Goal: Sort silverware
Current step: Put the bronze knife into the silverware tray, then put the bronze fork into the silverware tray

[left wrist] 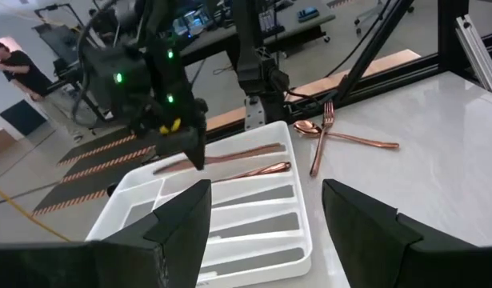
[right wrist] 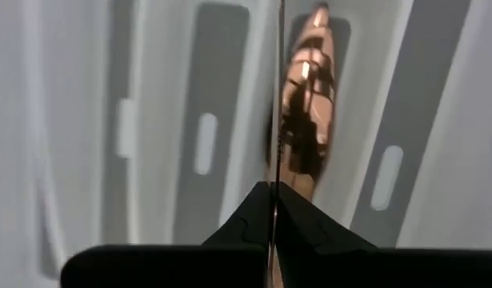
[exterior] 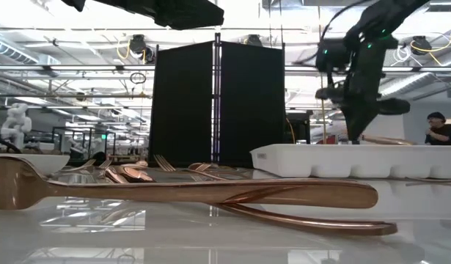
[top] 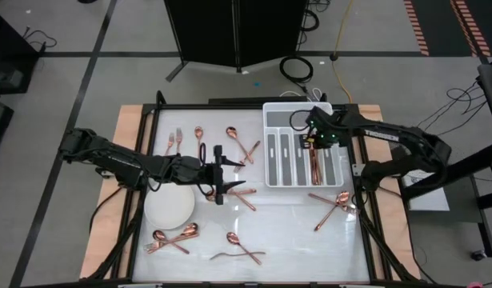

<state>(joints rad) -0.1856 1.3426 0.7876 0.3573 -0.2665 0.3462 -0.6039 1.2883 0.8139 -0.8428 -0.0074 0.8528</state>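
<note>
The copper silverware lies scattered on the table: forks, spoons, a crossed pair, and more at the near edge. A fork lies close in the low view. Some pieces lie in the white compartmented tray. My right gripper hovers over the tray, shut on one slim copper piece. My left gripper is open and raised above the table's middle, touching nothing. Its view faces the tray. My right gripper pinches a slim copper piece partway along its length between its two shut fingers, which point down from above. The piece is lifted clear, about level just above the tray's rim, running along a compartment toward the table's near edge. It shows edge-on in the wrist view.
A round white plate sits near the left arm's forearm. Copper spoons lie at the near edge. Black frame rails border the table. A person stands in the room beyond.
</note>
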